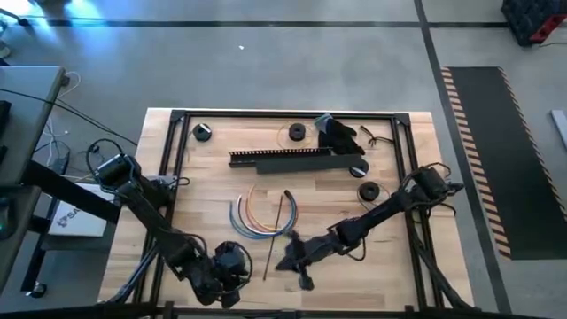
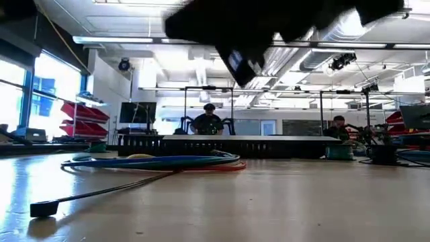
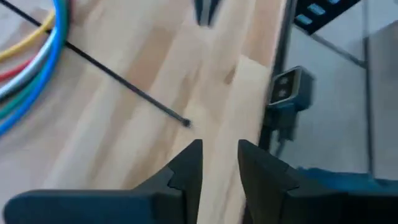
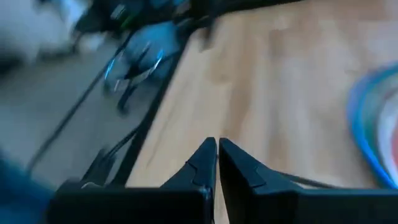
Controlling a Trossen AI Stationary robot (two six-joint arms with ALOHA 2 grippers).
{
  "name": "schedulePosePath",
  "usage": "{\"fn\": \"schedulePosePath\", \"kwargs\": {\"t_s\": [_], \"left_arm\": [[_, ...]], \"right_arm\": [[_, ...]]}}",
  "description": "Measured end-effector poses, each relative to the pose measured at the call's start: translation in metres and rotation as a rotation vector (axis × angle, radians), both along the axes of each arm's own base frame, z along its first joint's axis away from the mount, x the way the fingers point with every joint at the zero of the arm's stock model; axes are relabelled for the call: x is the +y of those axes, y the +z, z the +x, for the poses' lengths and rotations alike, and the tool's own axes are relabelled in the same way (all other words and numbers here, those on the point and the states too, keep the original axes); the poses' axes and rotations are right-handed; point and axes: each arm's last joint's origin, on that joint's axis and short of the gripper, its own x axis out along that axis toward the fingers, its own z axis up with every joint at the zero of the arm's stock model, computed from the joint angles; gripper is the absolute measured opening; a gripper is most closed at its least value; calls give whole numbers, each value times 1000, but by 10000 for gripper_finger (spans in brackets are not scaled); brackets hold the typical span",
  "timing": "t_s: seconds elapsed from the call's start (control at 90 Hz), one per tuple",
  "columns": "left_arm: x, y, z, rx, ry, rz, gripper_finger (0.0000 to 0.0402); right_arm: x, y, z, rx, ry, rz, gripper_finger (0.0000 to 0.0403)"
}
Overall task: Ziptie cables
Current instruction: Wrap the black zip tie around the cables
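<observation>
Seen from above, left to right: my left gripper [image 1: 232, 266] hangs over the near left of the table [image 1: 390, 266], its fingers [image 3: 186, 167] parted by a narrow gap and holding nothing. Just ahead of it lies the ziptie [image 1: 273, 235], a thin dark strip running from its near end by this gripper up across the right edge of the cables [image 1: 257, 217], which rest in a loose curved bundle of white, yellow, blue and orange-red wire near the table's middle. I judge the ziptie light, springy and slick, lying almost flat on the wood, so it is best pinched near its free near end [image 3: 185, 122], where the strip is clear of the wires. The cables look soft and light, likely to slide or splay if nudged, and best gathered at the crown of their curve. My right gripper [image 1: 297, 259] hovers just right of the ziptie's near end, its fingers [image 4: 205, 163] all but closed on nothing. The surface is bare pale wood inside a dark frame, smooth enough to let both things skid. Behind the cables sits a long black slotted duct [image 1: 297, 158] with small dark parts around it. Beyond the table, the level view shows a bright workshop where two people [image 2: 208, 119] sit at benches.
</observation>
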Motion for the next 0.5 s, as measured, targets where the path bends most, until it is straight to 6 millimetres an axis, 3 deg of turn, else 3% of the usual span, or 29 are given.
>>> {"fn": "schedulePosePath", "kwargs": {"t_s": [0.1, 0.289, 0.5], "left_arm": [[4, 17, -3, -44, 6, -55, 91], [9, 35, -8, -94, 3, -103, 90], [6, 35, -11, -88, -2, -116, 90]], "right_arm": [[6, 2, 23, 50, 110, -84, 54], [6, -16, 64, 208, 214, -188, 134], [3, -39, 90, 328, 332, -296, 157]]}}
